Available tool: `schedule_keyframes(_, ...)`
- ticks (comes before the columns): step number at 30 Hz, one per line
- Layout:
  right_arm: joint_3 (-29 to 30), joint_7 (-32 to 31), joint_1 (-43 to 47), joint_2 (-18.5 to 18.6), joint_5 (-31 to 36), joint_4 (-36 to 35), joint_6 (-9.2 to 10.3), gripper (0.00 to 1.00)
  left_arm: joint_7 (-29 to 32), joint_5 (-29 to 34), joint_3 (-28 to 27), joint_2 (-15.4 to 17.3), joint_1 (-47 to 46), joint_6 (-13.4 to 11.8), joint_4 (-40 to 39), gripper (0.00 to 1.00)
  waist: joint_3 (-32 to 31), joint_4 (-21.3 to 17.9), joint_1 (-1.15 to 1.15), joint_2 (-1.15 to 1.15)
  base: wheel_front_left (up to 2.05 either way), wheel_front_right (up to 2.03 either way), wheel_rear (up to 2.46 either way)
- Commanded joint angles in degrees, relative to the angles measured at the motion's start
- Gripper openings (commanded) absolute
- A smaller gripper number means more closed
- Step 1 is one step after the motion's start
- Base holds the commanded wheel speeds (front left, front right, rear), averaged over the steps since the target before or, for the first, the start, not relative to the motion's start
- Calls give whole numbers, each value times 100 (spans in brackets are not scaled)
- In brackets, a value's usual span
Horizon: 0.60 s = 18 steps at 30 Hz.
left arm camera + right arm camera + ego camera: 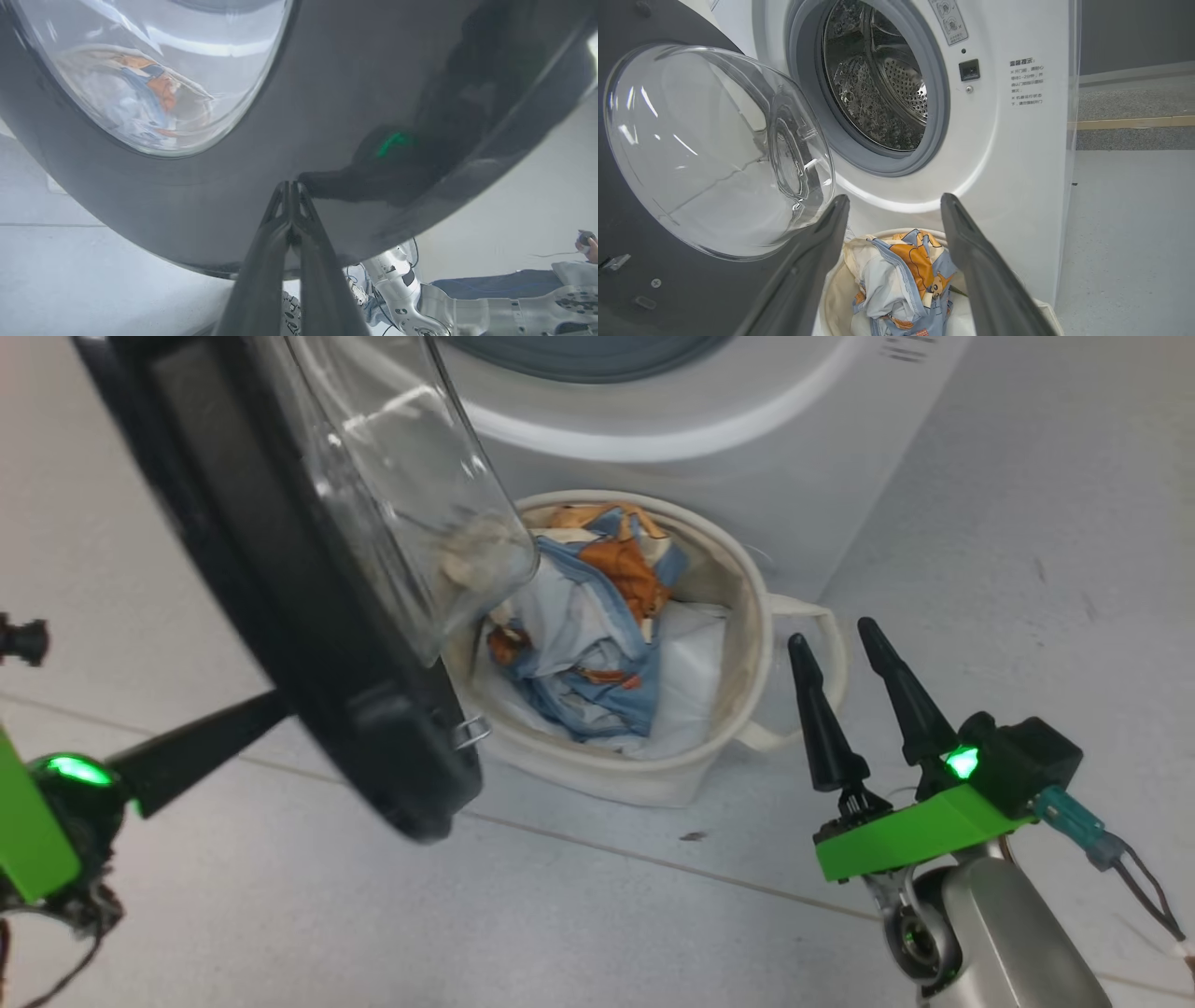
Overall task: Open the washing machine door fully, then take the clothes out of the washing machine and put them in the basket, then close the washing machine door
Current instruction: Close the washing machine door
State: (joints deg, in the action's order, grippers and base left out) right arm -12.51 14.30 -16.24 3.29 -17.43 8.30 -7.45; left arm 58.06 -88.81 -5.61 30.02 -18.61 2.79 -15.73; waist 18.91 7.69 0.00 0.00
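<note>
door: we see the door [308,653] swung out from the washer [747,448], black rim toward us, glass bowl hanging over the left edge of the basket [597,775].
clothes: the clothes [597,635] are heaped in the basket, blue-white with orange figures, on top of a plain white sheet [695,663].
drum: the drum [878,84] looks bare in the right wrist view, though we can't see its lower front.
left gripper: the left gripper [290,186] has its jaws pressed together, tips on the door's glossy outer rim. They meet their own reflection, so we read it as touching.
right gripper: the right gripper [833,633] has its jaws wide apart and holds nothing. It hovers just right of the basket's loop handle [822,616].
step: we judge unloading done and closing the door is what's left.
risk 1: closed tips on a slick curved rim could skate off mid-push and leave the door ajar.
risk 2: a soft push may not drive the latch hook [471,733] into its socket [969,70], so the door could rebound.
risk 3: the bowl passes close above the basket. We can't tell the clearance, and it could snag cloth or nudge the tub.
risk 4: the open right fingers near the handle could hook it if that arm moves.
writing: there is a block of printed Chinese text [1026,81] on the front, too small for us to read.
labels: there is an icon sticker [950,21] above the socket, details unclear. We spot no brand.
</note>
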Motion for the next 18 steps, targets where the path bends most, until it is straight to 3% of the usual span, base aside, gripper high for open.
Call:
schedule_keyframes(1,-112,70,-135,-41,-33,-217,-3,100,-27,77,-266,202,-165,26,-221,0,37,-101,0,0,0,0,0)
schedule_keyframes(18,23,70,-336,-41,-449,-428,-3,100,-285,431,309,-194,-1233,120,-66,0,613,-1008,0,0,0,0,0)
